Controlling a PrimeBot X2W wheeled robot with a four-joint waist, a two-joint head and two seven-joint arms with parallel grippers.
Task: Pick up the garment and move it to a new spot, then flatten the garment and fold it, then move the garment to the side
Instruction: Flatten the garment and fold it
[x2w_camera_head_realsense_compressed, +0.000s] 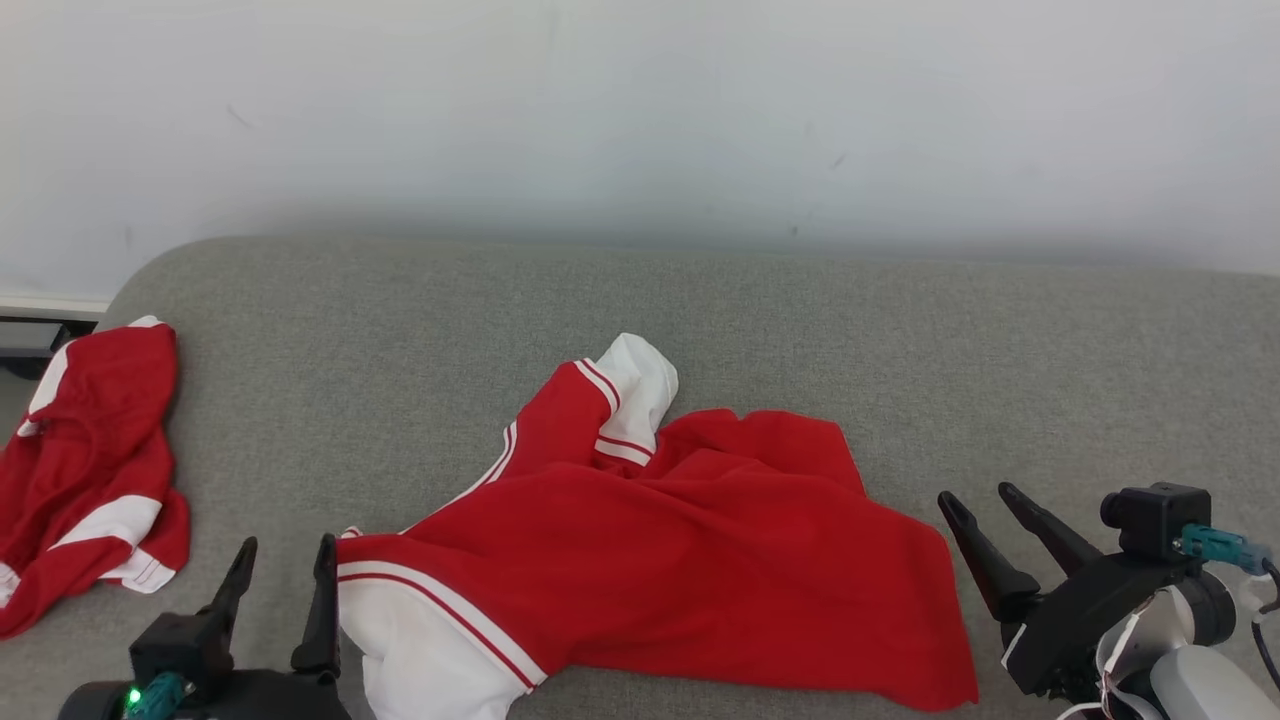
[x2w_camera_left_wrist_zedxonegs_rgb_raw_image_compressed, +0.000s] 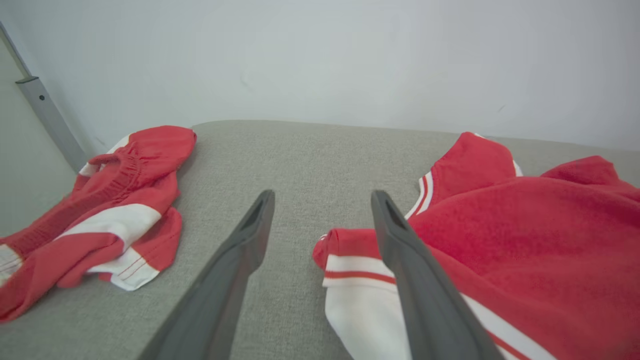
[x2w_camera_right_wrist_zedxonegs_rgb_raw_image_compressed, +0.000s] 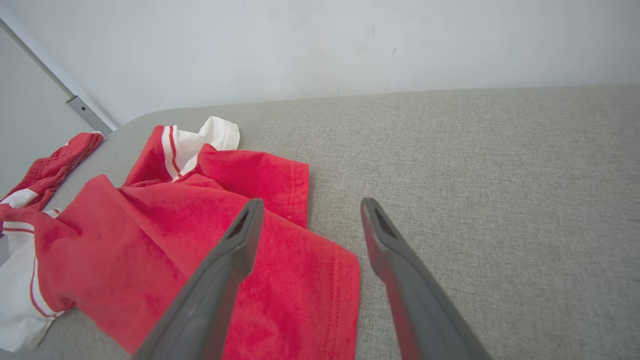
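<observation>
— Garment (x2w_camera_head_realsense_compressed: 650, 560): where does it lie?
— Near the front edge of the cushion (x2w_camera_head_realsense_compressed: 800, 320), about the middle. It is red with white sleeves, and rumpled: one sleeve is thrown up toward the back, the other lies at the lower left, and creases cross the body.
— And the claws?
— The left gripper (x2w_camera_head_realsense_compressed: 287, 545) has its fingers spread, just beside that lower sleeve. In its wrist view one finger overlaps the white cuff, but nothing sits between the two. The right gripper (x2w_camera_head_realsense_compressed: 975, 493) is spread too and holds nothing, just off the red hem on the other side.
— Which step is this?
— I judge the garment is laid at its spot and flattening is in hand. No fold is made yet.
— What does the next move call for?
— Probably a pinch at each side, sleeve and hem, then a pull apart to draw the creases out. The upper sleeve needs laying straight as well.
— Anything nearby?
— A second garment (x2w_camera_head_realsense_compressed: 90, 470) is heaped at the cushion's far left, well apart.
</observation>
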